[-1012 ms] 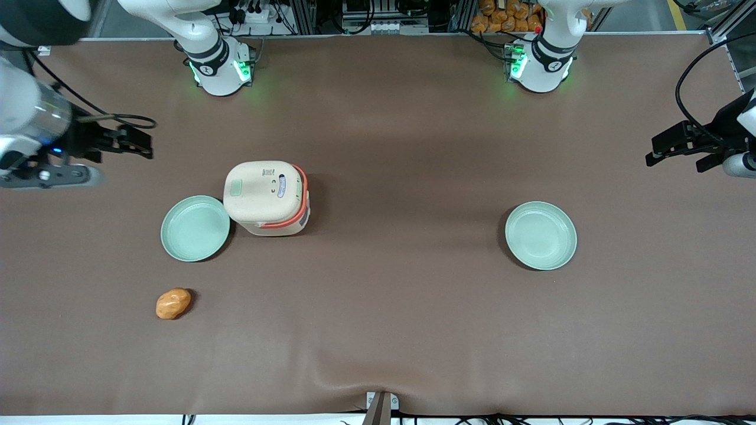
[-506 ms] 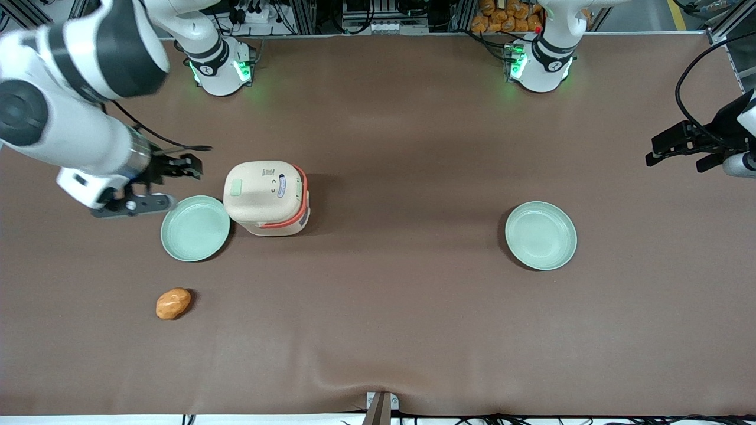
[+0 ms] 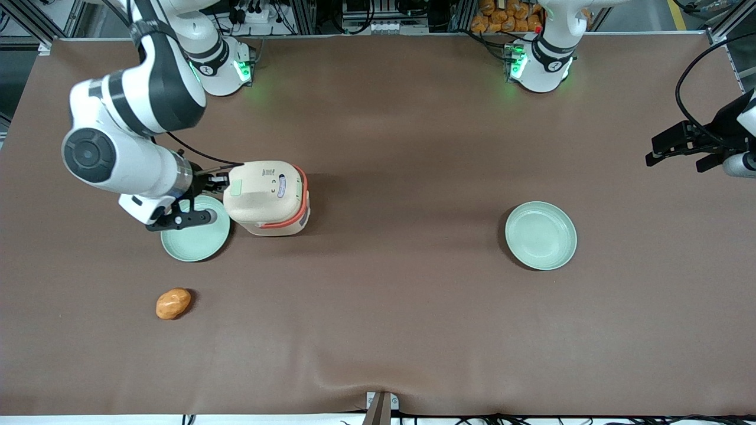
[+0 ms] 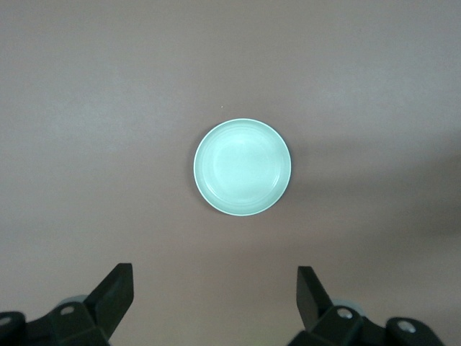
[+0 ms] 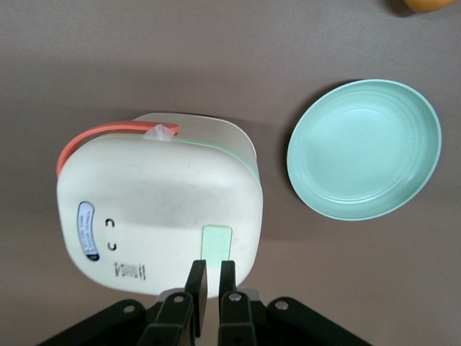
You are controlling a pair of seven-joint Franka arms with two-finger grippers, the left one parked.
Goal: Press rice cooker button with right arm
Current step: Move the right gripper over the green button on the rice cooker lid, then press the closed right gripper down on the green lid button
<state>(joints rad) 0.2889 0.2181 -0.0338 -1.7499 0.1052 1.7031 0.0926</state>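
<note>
The cream rice cooker [image 3: 266, 198] with its coral-orange handle stands on the brown table, lid shut. A pale green rectangular button [image 3: 236, 188] sits on the lid, at the edge toward the working arm's end. My right arm [image 3: 118, 153] reaches in low from that end. Its black gripper [image 3: 217, 182] is at the cooker's edge. In the right wrist view the gripper [image 5: 213, 265] is shut, fingertips [image 5: 198, 274] just over the end of the button [image 5: 216, 243] on the rice cooker [image 5: 155, 205]. Whether they touch it I cannot tell.
A pale green plate [image 3: 192, 243] lies beside the cooker, partly under my wrist, and it shows whole as the plate [image 5: 364, 148] in the right wrist view. A second plate [image 3: 540, 235] lies toward the parked arm's end. An orange lump [image 3: 173, 303] lies nearer the front camera.
My right arm has swung in from the table's end toward the cooker. The gripper has gone from well clear of the plate to the cooker's button edge. Nothing else has moved.
</note>
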